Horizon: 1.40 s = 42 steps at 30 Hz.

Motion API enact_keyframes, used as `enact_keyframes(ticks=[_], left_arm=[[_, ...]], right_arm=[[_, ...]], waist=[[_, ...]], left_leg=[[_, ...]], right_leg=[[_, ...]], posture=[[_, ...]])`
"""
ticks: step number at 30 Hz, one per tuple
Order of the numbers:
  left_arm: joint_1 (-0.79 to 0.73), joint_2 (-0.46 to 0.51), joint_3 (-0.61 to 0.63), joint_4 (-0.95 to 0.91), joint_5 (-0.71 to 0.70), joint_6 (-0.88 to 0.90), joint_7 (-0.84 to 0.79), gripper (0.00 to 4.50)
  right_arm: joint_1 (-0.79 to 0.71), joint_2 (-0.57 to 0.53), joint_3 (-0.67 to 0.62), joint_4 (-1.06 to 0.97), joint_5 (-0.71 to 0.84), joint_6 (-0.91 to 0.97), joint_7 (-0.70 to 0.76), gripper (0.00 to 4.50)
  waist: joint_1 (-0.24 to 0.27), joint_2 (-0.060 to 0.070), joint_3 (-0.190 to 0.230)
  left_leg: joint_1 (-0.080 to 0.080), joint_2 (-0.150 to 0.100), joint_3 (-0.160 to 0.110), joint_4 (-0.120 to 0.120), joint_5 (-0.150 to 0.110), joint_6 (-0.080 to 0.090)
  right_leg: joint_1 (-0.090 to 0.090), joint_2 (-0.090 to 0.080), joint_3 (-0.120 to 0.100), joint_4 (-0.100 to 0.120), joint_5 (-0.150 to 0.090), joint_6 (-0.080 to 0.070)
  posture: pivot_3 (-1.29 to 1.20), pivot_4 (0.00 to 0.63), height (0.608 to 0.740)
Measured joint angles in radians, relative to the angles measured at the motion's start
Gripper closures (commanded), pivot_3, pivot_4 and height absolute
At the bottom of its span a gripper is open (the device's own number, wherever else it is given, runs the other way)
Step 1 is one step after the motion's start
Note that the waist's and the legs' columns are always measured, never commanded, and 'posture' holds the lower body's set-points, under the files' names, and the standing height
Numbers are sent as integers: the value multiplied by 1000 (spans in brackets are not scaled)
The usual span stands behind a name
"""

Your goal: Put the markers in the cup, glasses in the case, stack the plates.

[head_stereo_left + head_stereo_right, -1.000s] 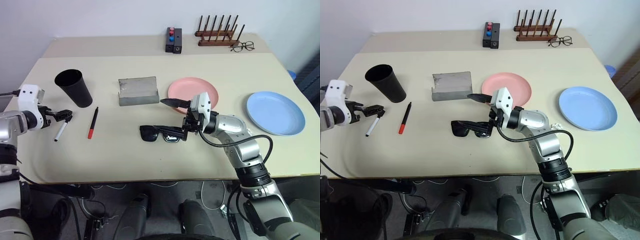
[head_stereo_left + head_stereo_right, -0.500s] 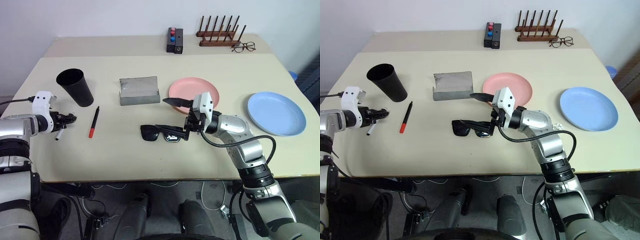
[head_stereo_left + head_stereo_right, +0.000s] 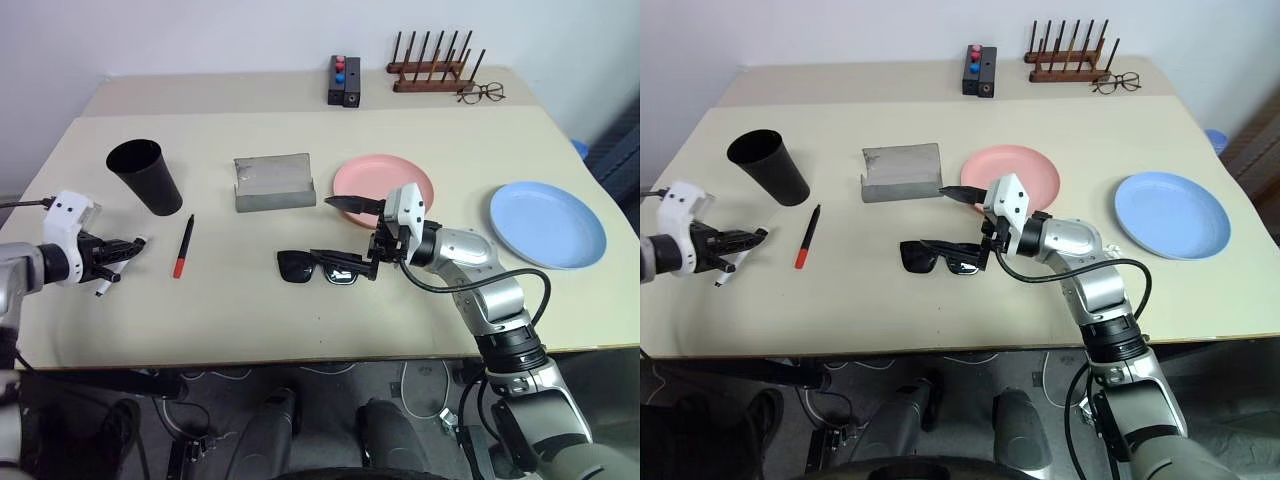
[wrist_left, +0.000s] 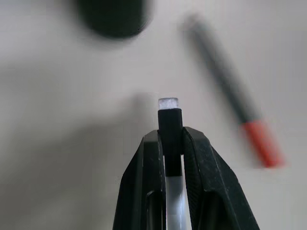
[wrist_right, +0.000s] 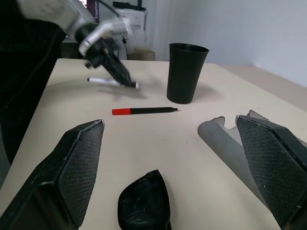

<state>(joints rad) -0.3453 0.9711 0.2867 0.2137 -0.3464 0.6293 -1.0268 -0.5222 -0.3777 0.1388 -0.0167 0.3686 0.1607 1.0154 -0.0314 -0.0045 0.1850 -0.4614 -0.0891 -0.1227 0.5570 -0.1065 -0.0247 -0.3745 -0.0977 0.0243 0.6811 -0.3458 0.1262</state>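
Observation:
My left gripper (image 3: 128, 246) is shut on a white marker with a black cap (image 4: 170, 120), held a little above the table near its left edge. A second marker (image 3: 184, 245), black with a red end, lies on the table to the right of that gripper and the black cup (image 3: 146, 176), which stands upright. My right gripper (image 3: 348, 233) stands open, pointing left, over the right end of the black sunglasses (image 3: 310, 268). The grey case (image 3: 273, 182) lies open behind them. The pink plate (image 3: 358, 178) and the blue plate (image 3: 547, 223) lie apart on the right.
At the back of the table stand a wooden rack (image 3: 430, 68), wire-framed spectacles (image 3: 484, 93) and a black box with red and blue knobs (image 3: 344, 82). The table's front edge runs close below both arms.
My left gripper has shut on the white marker and pulled it back toward the near left edge. The right arm has kept still.

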Motion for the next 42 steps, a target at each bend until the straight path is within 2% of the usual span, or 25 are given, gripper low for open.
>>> enact_keyframes(ticks=[3,6,10,14,18,23,27,32,42], left_arm=[[-31,-66,105,-137,-100,-114,-11,4470],[-133,-113,184,-147,-206,-111,19,4470],[-210,-170,237,-110,-232,-223,86,4470],[-330,-194,235,82,-167,-423,154,4470],[-504,-221,230,352,-105,-641,203,4470],[-661,-247,201,627,-70,-854,182,4470],[-709,-264,196,810,-54,-981,148,4470],[-711,-269,197,948,-48,-1061,113,4470],[-708,-277,199,1042,-33,-1120,123,4470]], right_arm=[[-4,-4,-16,5,50,46,29,0],[-25,-4,-49,5,125,117,52,0],[-52,2,-94,5,183,160,48,0],[-52,0,-93,17,175,156,51,0],[-55,0,-91,31,159,144,51,0],[-66,4,-89,34,140,116,42,0],[-63,3,-89,32,129,116,30,0],[-38,-4,-90,13,126,116,17,0],[-4,-37,-90,-30,127,138,9,0]], waist=[[16,0,0],[16,0,0],[10,0,0],[13,0,0],[21,-2,0],[15,-5,1],[7,-5,1],[-3,-6,2],[-13,-6,2]], left_leg=[[0,0,0,0,0,0],[0,0,0,1,0,0],[0,0,0,0,2,2],[1,-1,1,1,2,3],[0,-1,0,3,2,3],[0,-2,1,3,3,3],[0,-1,1,2,3,3],[0,-1,1,3,3,3],[0,-1,1,3,3,3]], right_leg=[[0,0,0,0,-1,-2],[0,0,-1,0,-1,-2],[0,1,-1,0,1,1],[1,2,-1,1,1,2],[1,3,-3,1,1,2],[2,3,-3,1,2,3],[3,3,-3,3,2,3],[3,4,-3,4,1,3],[3,4,-3,4,1,3]], posture=[[0,150,740],[0,150,740],[0,150,740],[0,150,740],[0,150,740],[0,150,740],[0,150,740],[0,150,740],[0,150,740]])
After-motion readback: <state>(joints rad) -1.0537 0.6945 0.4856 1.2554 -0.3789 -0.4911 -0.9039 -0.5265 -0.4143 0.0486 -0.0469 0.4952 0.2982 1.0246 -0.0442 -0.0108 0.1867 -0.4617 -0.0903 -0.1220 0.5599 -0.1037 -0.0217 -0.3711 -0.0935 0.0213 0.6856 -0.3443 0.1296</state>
